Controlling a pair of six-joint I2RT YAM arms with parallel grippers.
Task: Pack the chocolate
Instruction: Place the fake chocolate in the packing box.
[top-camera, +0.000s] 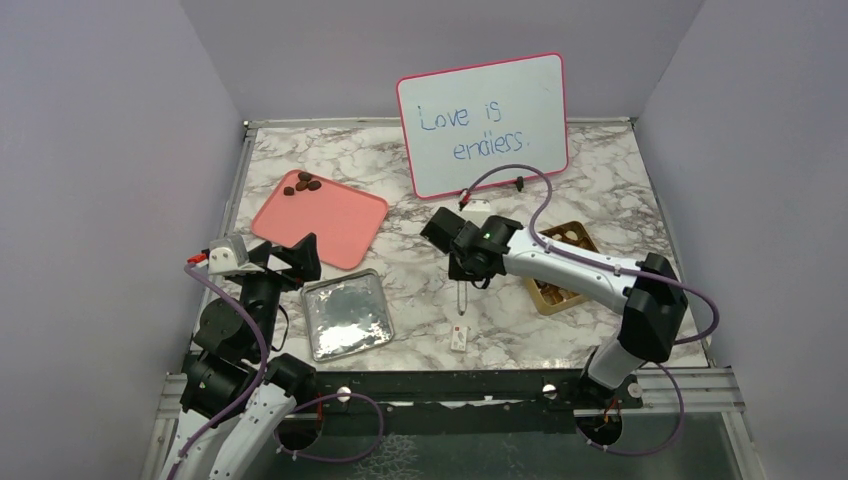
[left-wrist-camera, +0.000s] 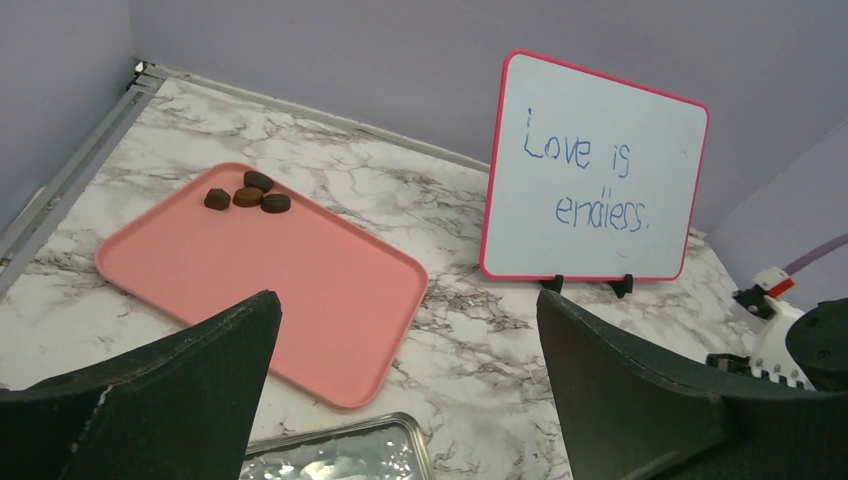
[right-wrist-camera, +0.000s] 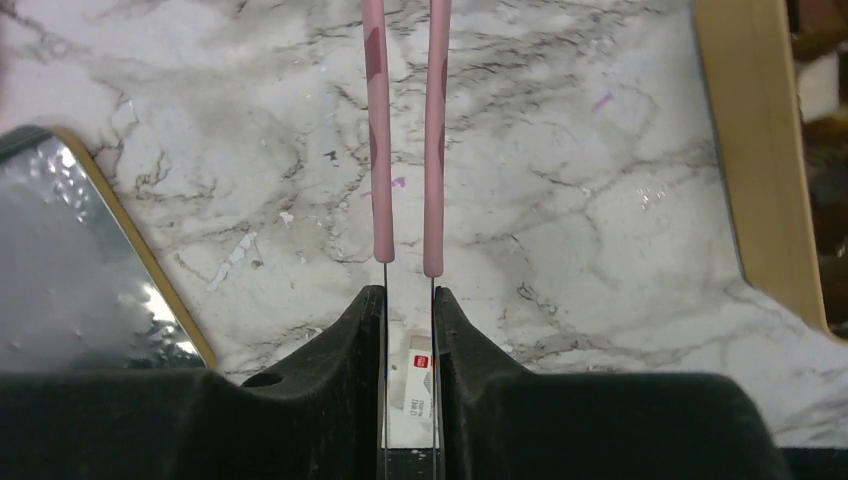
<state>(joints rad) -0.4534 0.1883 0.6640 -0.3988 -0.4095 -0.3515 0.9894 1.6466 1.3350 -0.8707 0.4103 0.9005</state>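
While four pieces of chocolate (top-camera: 302, 183) sit on the pink tray (top-camera: 335, 220) and others look boxed in the gold box (top-camera: 545, 296), packing is partway done. Right end effector (right-wrist-camera: 408, 300) is clamped on pink tweezers (right-wrist-camera: 378, 150); left end effector (left-wrist-camera: 408, 300) is wide apart and empty.

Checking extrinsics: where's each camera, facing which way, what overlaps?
Top: above and behind the robot, looking down on the table; left arm and right arm show.
Left wrist: low, facing across the tray to the whiteboard; open left gripper shows.
Right wrist: looking along the tongs at the table; right gripper grips them.
Shared: top and left wrist both see tray and whiteboard.
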